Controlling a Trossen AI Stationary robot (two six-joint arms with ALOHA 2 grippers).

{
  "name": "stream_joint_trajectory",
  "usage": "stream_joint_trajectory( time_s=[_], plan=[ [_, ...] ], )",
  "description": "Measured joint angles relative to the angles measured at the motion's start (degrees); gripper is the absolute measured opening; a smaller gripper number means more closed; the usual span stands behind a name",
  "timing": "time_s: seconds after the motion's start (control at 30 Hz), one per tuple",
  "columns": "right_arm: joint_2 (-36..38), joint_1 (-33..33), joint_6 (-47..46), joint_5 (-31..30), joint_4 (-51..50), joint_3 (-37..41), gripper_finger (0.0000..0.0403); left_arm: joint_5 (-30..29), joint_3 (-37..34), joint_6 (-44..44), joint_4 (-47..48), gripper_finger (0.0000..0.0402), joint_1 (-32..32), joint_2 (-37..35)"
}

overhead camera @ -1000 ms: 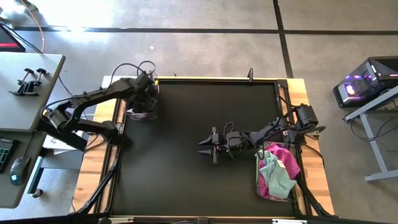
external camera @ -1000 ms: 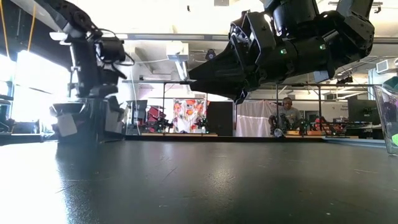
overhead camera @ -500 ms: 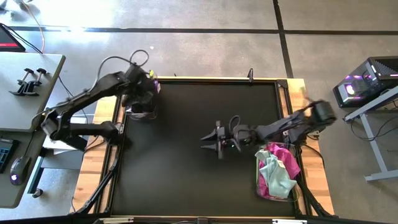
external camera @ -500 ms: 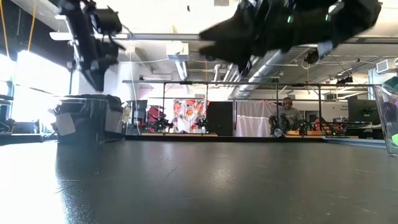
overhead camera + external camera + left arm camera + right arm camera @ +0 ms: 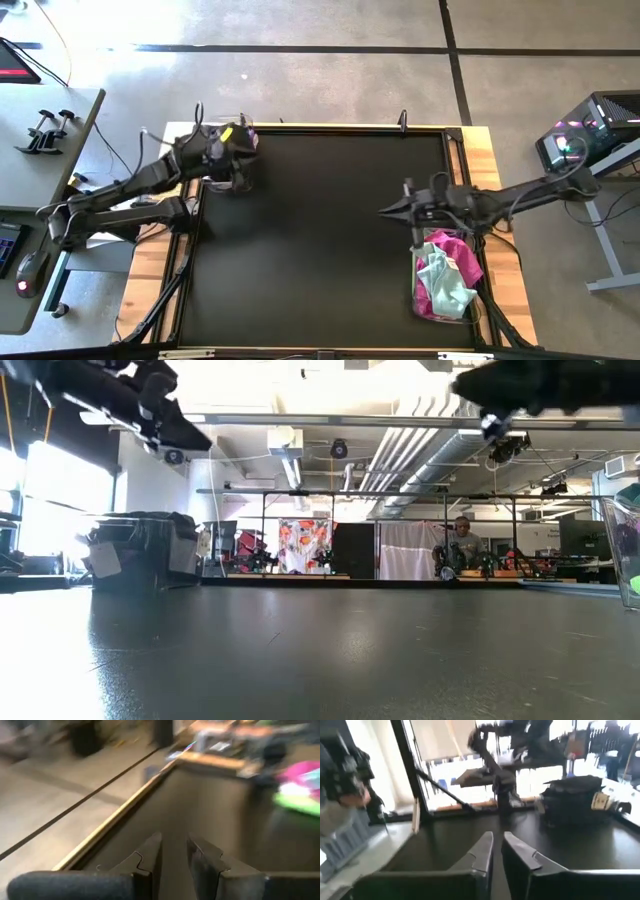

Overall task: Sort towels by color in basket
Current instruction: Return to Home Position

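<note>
A black mat (image 5: 320,260) covers our table (image 5: 505,290), pale wood showing at its sides. The towels (image 5: 447,278) we make out best, pink, magenta and mint, are heaped in a clear bin (image 5: 415,285) at the mat's right edge. Dark cloth (image 5: 140,521) fills a second bin (image 5: 228,184) at the far left corner. The left gripper (image 5: 247,143) hangs above that bin's far side, its fingers (image 5: 150,855) drawn almost together on nothing. The right gripper (image 5: 388,209) floats over the mat just off the clear bin's far end, pointing toward the middle, its fingers (image 5: 482,852) likewise nearly touching and empty. Beyond the table we see a person (image 5: 462,532) far back in the workshop.
</note>
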State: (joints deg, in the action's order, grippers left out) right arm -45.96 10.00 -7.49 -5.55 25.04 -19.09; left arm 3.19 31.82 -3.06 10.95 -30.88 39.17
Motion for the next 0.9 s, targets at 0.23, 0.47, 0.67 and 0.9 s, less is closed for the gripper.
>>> stream_joint_trajectory(
  time_s=[0.23,0.47,0.67,0.9],
  plan=[
    [18.52,-0.56,0.40,1.32,-3.24,10.05,0.0015,5.26,-11.33,3.02,-19.95,0.0076,3.83,-0.84],
    [34.91,-1.07,3.40,3.30,-14.43,11.56,0.0002,5.18,-13.52,5.55,-22.54,0.0076,4.49,-0.85],
    [44.96,-1.07,1.85,3.47,-22.82,11.56,0.0002,5.13,-13.52,5.97,-22.33,0.0076,4.71,-0.82],
    [45.36,-1.07,2.55,3.14,-21.95,13.13,0.0002,5.10,-13.52,5.96,-22.25,0.0076,4.75,-0.82]
  ],
)
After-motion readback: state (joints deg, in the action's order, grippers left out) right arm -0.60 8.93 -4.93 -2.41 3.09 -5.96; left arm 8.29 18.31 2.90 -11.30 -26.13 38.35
